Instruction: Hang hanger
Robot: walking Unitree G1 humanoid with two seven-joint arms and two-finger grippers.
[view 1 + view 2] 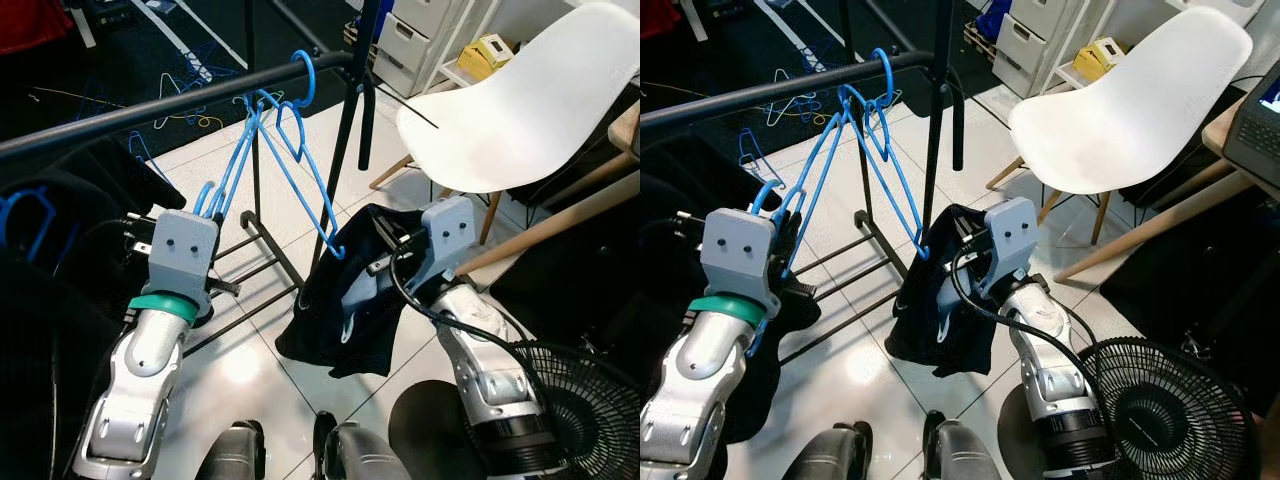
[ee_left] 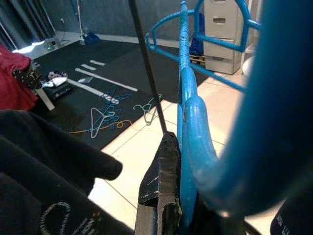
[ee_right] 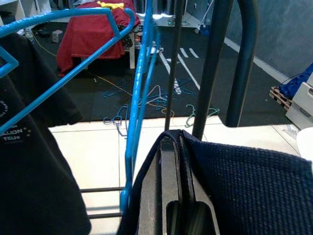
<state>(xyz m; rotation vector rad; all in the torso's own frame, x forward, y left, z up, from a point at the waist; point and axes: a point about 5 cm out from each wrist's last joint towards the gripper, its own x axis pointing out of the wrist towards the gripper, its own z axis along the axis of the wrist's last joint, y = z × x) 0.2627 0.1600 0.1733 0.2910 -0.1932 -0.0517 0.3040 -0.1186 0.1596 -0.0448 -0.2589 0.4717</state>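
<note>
Fingers of the left end effector (image 1: pixel 205 205) are closed on the lower end of a bright blue plastic hanger (image 1: pixel 285 150); the left wrist view shows a black finger (image 2: pixel 164 186) pressed flat against the blue bar. The hanger's hook (image 1: pixel 303 78) is looped over the black metal rail of a clothes rack (image 1: pixel 150 108), near the rack's upright post (image 1: pixel 355 95), and its frame slopes down from there toward both arms. More than one blue hanger seems to hang at that spot, but I cannot tell how many.

The right end effector (image 1: pixel 385 245) is clamped on a dark navy garment (image 1: pixel 345 305) with a pale printed mark; in the right wrist view the two black fingers (image 3: pixel 171 181) sit nearly together with knitted navy cloth beside them. The garment droops from the right end effector, bunched and hanging above the floor.

Below lies a glossy white tiled floor (image 1: pixel 260 370), crossed by the rack's black base bars (image 1: pixel 250 275). Dark clothes (image 1: pixel 50 300) hang on the rail at the robot's left. To the right stands a white moulded plastic chair on wooden legs (image 1: pixel 520 100), with a black wire fan (image 1: pixel 580 410) near the right arm. Farther back are a white drawer unit (image 1: pixel 415 40) and a dark carpet strewn with loose hangers (image 2: pixel 105 117).
</note>
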